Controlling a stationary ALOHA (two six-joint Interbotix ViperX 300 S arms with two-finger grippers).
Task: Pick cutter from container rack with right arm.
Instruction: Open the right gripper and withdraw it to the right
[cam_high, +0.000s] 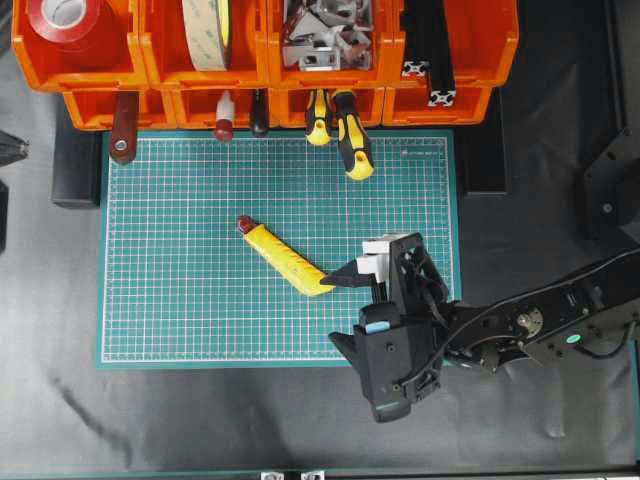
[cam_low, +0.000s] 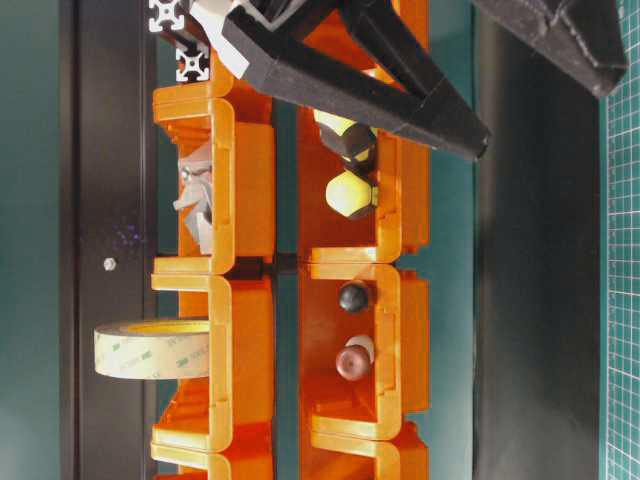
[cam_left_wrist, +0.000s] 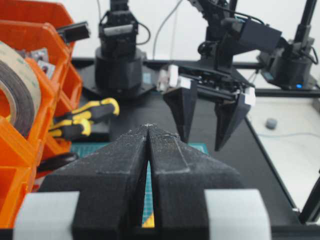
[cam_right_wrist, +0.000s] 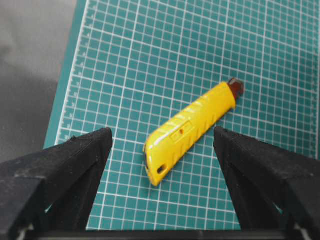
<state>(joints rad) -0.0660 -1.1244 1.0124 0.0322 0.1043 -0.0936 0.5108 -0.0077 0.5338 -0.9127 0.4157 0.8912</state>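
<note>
The yellow cutter (cam_high: 285, 258) lies flat on the green cutting mat (cam_high: 180, 300), slanted, with its reddish-brown end pointing to the far left. In the right wrist view the cutter (cam_right_wrist: 192, 127) lies between and below my open fingers, touching neither. My right gripper (cam_high: 350, 265) is open at the cutter's near end, and it also shows in its own view (cam_right_wrist: 162, 137). The orange container rack (cam_high: 150, 75) stands along the far edge. My left gripper (cam_left_wrist: 149, 127) is shut and empty, pointing toward the right gripper (cam_left_wrist: 202, 142).
Two yellow-and-black screwdrivers (cam_high: 352, 135) hang out of a lower bin over the mat's far edge. The bins hold a red tape roll (cam_high: 65, 20), a tan tape roll (cam_high: 210, 30), metal brackets (cam_high: 320, 35) and dark tool handles (cam_high: 224, 125). Black cloth surrounds the mat.
</note>
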